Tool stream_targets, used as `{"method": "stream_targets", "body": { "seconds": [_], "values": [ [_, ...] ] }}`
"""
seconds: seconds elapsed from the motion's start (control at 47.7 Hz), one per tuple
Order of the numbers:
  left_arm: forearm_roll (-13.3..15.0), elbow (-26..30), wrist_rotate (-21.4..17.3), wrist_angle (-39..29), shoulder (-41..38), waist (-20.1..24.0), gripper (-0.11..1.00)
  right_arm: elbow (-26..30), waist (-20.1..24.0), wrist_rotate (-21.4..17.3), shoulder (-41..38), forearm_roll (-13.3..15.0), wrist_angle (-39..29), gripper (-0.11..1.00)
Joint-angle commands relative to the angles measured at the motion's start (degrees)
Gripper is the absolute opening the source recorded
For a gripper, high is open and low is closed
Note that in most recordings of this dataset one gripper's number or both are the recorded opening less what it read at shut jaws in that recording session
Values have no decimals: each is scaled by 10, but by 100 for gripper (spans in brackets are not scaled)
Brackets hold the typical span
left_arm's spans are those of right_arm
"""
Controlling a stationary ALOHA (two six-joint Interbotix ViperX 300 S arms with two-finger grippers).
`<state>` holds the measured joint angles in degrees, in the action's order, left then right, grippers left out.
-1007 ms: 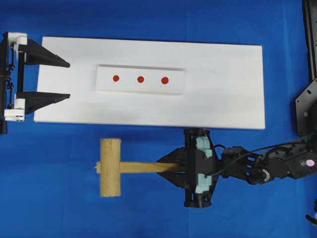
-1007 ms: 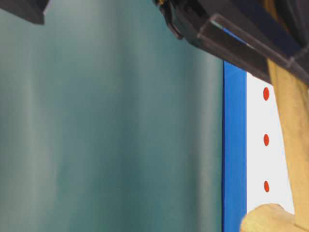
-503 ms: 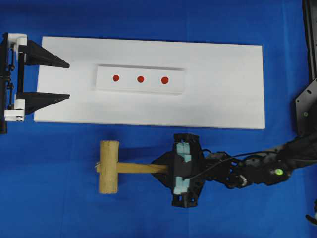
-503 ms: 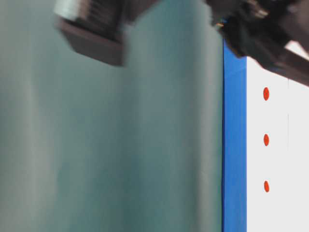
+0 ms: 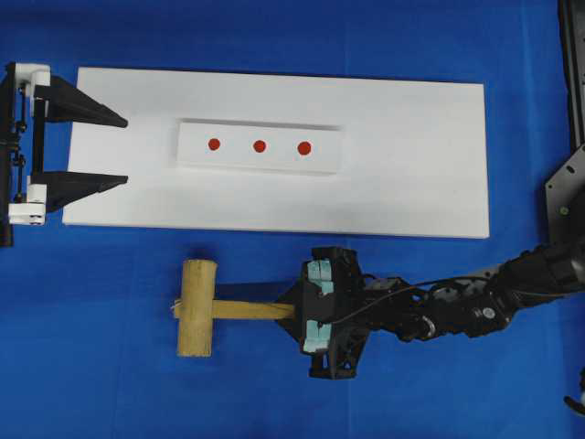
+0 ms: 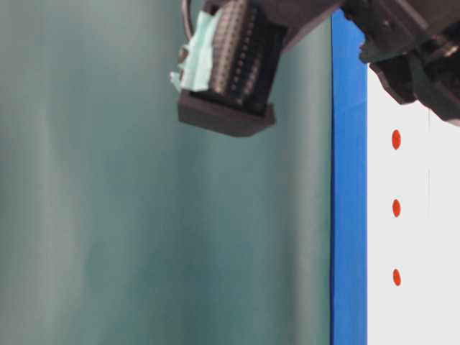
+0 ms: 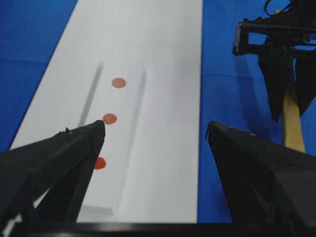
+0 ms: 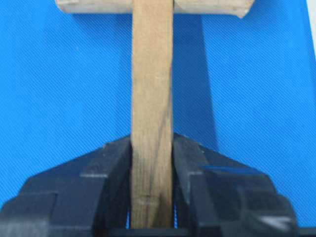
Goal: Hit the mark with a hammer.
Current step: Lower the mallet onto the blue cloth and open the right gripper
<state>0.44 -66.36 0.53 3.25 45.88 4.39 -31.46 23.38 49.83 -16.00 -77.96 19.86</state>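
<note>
The mark (image 5: 260, 145) is the centre red dot of three on a raised white strip (image 5: 236, 157); it also shows in the left wrist view (image 7: 109, 118) and the table-level view (image 6: 396, 208). The hammer (image 5: 197, 307), a light wooden mallet, is over the blue cloth in front of the board, its handle pointing right. My right gripper (image 5: 297, 311) is shut on that handle (image 8: 152, 98); the jaws clamp both flat sides (image 8: 152, 140). My left gripper (image 5: 126, 151) stands open over the board's left end, nothing between its fingers (image 7: 155, 126).
A large white board (image 5: 411, 155) carries the strip and lies on a blue cloth (image 5: 91, 366). Black arm hardware (image 5: 567, 192) stands at the right edge. In the table-level view the right gripper's body (image 6: 230, 65) fills the top.
The right gripper has shifted left with the hammer and its wrist has tilted; a shadow now lies beside the handle. The hammer has left the table-level view. The left gripper has not moved.
</note>
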Motion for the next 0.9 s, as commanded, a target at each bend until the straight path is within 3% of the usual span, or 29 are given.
{"method": "stream_targets", "body": {
  "seconds": [0.0, 0.168, 0.755, 0.818, 0.881],
  "values": [
    [0, 5, 0, 5, -2, 0, 82, 10, -5, 3, 9, 8, -10, 9],
    [0, 5, 0, 5, -1, 0, 82, 8, -11, 3, 8, 18, -28, 9],
    [0, 4, 1, 5, -1, 0, 82, 9, -15, -3, -10, 10, -37, 10],
    [0, 4, 1, 5, -1, 0, 82, 9, -15, -3, -11, 10, -37, 19],
    [0, 3, 1, 5, -1, 0, 82, 8, -15, -3, -11, 10, -35, 35]
  ]
}}
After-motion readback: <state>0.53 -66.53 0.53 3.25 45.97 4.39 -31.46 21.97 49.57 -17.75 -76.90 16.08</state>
